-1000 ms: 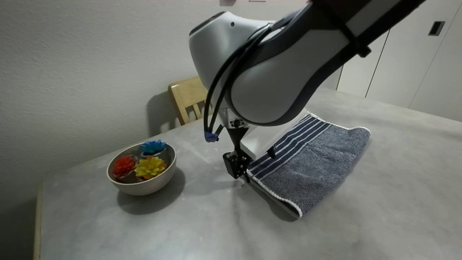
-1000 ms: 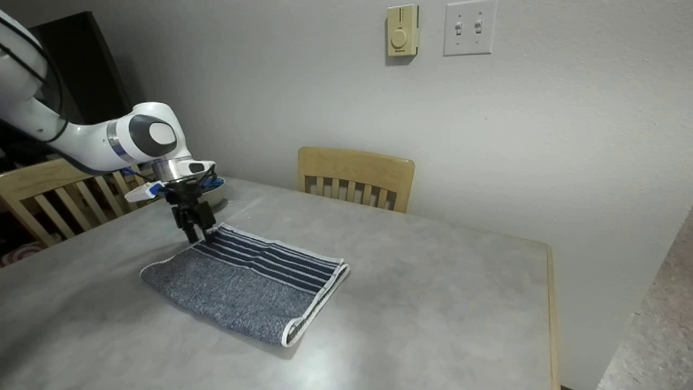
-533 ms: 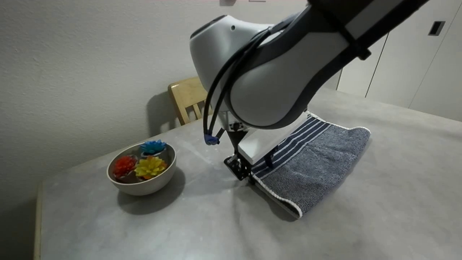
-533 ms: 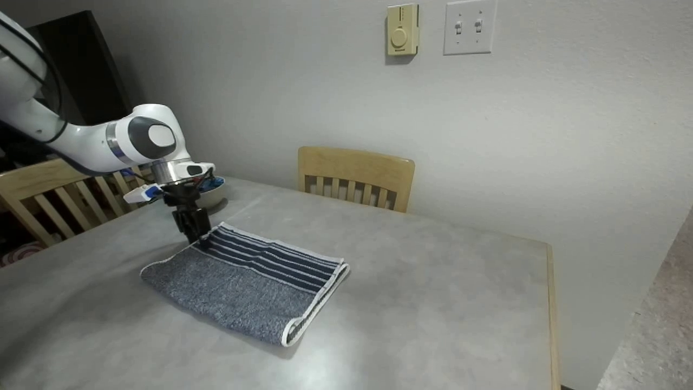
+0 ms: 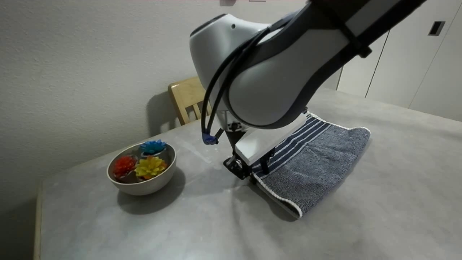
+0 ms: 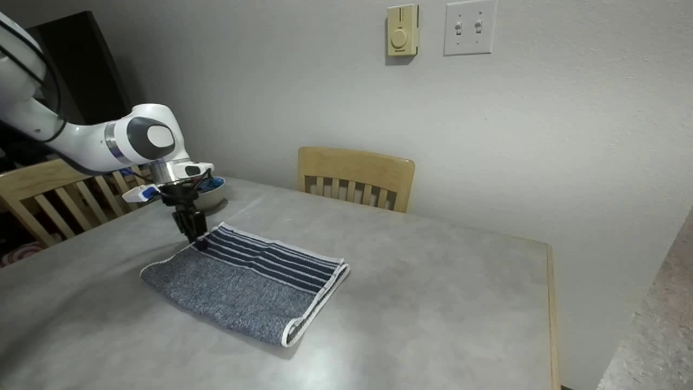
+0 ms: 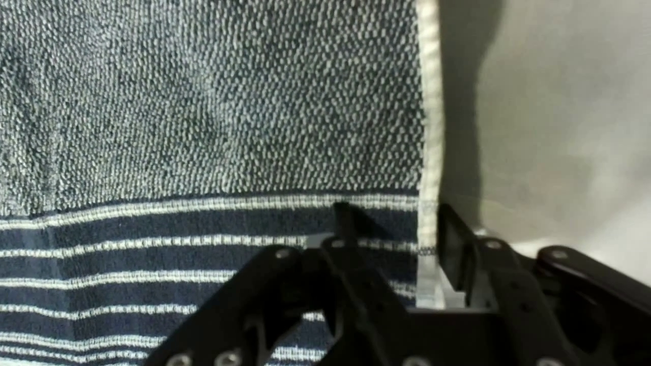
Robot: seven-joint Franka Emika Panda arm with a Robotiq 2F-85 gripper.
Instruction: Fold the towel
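The towel [image 5: 321, 159] lies folded over on the table, blue-grey with a band of dark blue and white stripes and a white hem. Its layered edge shows at the near corner [image 6: 292, 330] in an exterior view. My gripper [image 7: 394, 218] points down at the hem beside the striped band, its jaws part-way apart. In the wrist view, one of the fingers [image 7: 346, 223] is over the stripes and the opposite one stands just outside the white hem, close against it. The hem runs through the gap, not pinched. Whether the fingertips touch the tabletop is hidden.
A pale bowl [image 5: 144, 184] with red, yellow and blue artificial succulents stands on the grey table [image 6: 433, 303], on the far side of my gripper from the towel. Wooden chairs [image 6: 354, 173] stand at the table's edge against the wall.
My gripper has come down slightly and shifted a little along the hem toward the plain part of the towel. Its fingers have drawn closer together. The towel has stayed in place.
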